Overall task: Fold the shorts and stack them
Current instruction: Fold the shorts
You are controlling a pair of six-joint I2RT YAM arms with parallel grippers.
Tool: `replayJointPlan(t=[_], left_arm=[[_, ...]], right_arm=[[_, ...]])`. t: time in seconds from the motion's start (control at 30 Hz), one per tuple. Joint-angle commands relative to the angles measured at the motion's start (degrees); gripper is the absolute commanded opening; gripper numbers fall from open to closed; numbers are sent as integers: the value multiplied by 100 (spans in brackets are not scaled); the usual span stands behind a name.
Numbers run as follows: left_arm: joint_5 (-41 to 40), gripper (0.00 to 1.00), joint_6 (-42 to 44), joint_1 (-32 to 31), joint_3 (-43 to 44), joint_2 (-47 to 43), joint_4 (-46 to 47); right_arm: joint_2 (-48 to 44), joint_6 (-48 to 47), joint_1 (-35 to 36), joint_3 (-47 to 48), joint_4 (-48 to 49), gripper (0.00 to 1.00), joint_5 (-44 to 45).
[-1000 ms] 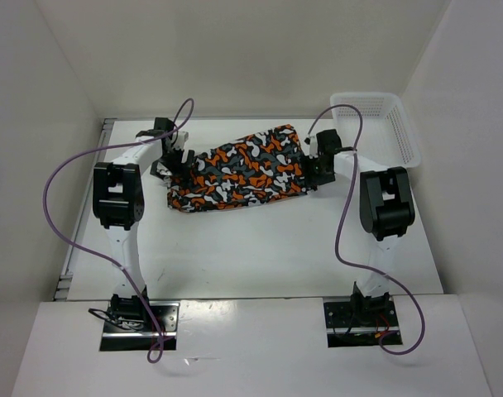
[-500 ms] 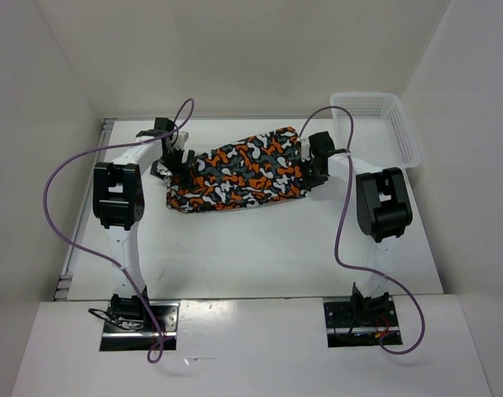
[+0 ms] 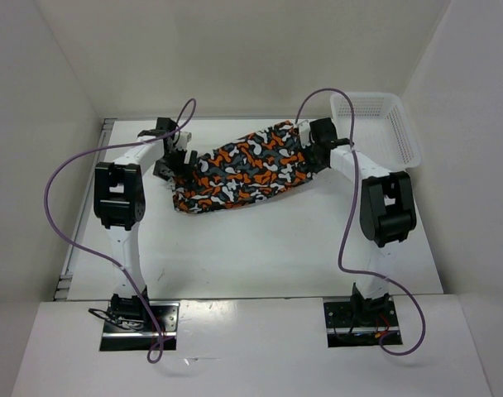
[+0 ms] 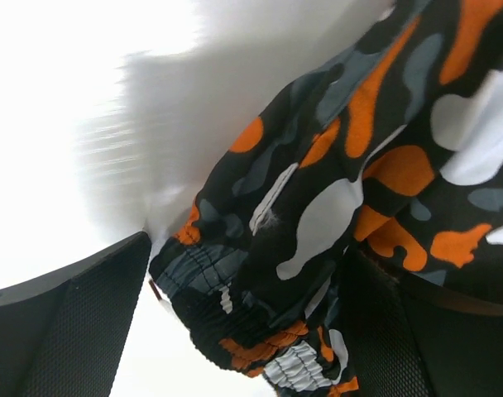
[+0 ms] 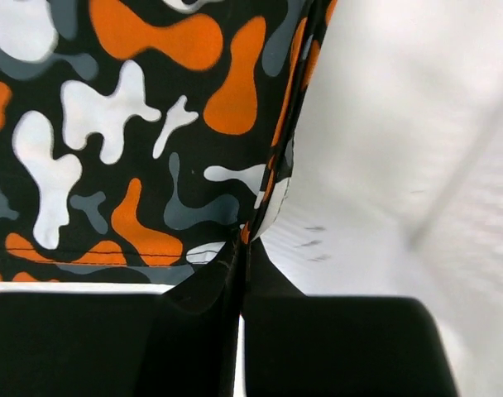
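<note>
The shorts point(image 3: 243, 169), camouflage-printed in orange, black, grey and white, lie in a long bundle across the far half of the table. My left gripper point(image 3: 175, 161) is at their left end. In the left wrist view it point(image 4: 251, 331) stands open, with the elastic waistband of the shorts point(image 4: 260, 314) bunched between the wide-apart fingers point(image 4: 69, 322). My right gripper point(image 3: 311, 147) is at the right end. The right wrist view shows it point(image 5: 245, 248) shut on the edge of the shorts point(image 5: 152, 124), which hang taut from the pinch.
A white mesh basket point(image 3: 376, 124) stands at the far right corner, just beyond the right gripper. White walls enclose the table on three sides. Purple cables loop over both arms.
My right gripper has shut on the right edge of the shorts and moved toward the back, drawing that end with it. The left gripper has stayed open in place.
</note>
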Motion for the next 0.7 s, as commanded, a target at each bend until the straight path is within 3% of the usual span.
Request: replayJointPlan(t=[0.0, 0.2, 0.5, 0.67], left_arm=[[573, 95, 12, -248, 231, -174, -270], [819, 82, 12, -574, 565, 186, -323], [1426, 77, 12, -627, 1154, 670, -577], [1567, 77, 12, -627, 1031, 775, -577]], right_arm=[[-727, -916, 194, 424, -102, 0, 508], [-834, -1620, 1107, 1056, -479, 0, 641], [-175, -2007, 3083, 2120, -901, 0, 194], [247, -2069, 3587, 2226, -1226, 0, -229]])
